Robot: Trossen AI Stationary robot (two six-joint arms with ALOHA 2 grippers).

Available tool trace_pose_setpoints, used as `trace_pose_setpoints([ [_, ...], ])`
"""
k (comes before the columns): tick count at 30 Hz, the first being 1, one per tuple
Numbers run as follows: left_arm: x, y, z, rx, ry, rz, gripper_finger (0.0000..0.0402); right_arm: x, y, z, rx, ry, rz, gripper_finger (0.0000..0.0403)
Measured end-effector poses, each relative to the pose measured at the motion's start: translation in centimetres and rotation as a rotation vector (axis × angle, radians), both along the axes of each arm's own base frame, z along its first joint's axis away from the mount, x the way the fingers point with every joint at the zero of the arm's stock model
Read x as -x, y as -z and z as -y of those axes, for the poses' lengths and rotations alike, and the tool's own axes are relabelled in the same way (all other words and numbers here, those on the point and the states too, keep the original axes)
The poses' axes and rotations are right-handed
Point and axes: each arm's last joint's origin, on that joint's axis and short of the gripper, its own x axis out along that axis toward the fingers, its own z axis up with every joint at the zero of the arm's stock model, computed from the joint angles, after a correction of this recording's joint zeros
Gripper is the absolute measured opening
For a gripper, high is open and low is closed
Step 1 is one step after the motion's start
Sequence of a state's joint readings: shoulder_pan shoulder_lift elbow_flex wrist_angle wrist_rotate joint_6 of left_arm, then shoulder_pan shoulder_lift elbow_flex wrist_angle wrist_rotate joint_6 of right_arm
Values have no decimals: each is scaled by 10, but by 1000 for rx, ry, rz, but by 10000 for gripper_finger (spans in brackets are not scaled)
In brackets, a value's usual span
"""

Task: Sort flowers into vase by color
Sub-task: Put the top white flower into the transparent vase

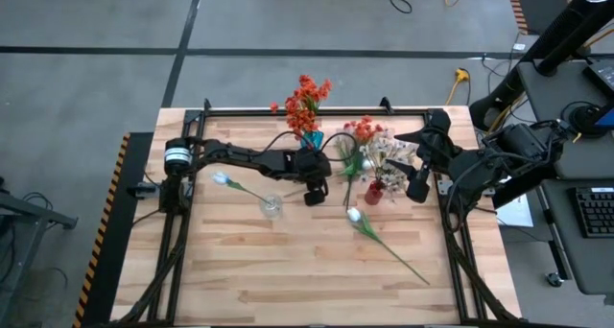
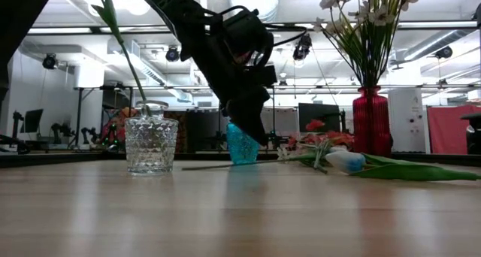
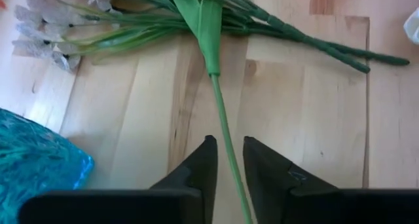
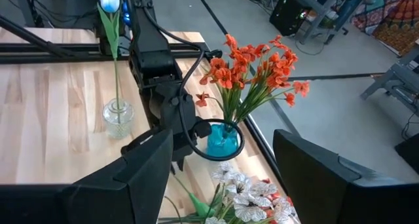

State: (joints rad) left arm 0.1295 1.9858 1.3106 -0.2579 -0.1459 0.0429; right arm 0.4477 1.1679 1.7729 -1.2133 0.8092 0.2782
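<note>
High view, pale wood-plank tabletop [image 1: 288,270] on grey floor, left end effector [image 3: 227,160] narrowly open astride a green stem [image 3: 222,119] near the middle, right end effector [image 4: 222,178] wide, orange-red flowers [image 1: 305,100] in teal vase [image 1: 312,138].

Orange-red flowers [image 1: 305,100] upright in a blue vase [image 1: 312,138]; white tulip [image 1: 223,179] leaning in a clear glass vase [image 1: 272,206].

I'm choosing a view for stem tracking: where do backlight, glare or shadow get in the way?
Low view: bright ceiling lights behind turn the left arm into a dark silhouette; the tabletop shows sheen. High view: even light, soft shadows. Left wrist view: evenly lit, green stem plain between the open fingers of the left gripper. Right wrist view: no glare; right gripper waits open.
</note>
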Motion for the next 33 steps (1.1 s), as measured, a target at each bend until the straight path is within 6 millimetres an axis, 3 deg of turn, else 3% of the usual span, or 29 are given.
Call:
trace_pose_setpoints([
  [13,10,20,7,13,-11,63,146,0,0,0,-2,0,1,256],
  [33,22,38,11,-15,52,143,150,-1,-1,0,-7,-1,16,256],
])
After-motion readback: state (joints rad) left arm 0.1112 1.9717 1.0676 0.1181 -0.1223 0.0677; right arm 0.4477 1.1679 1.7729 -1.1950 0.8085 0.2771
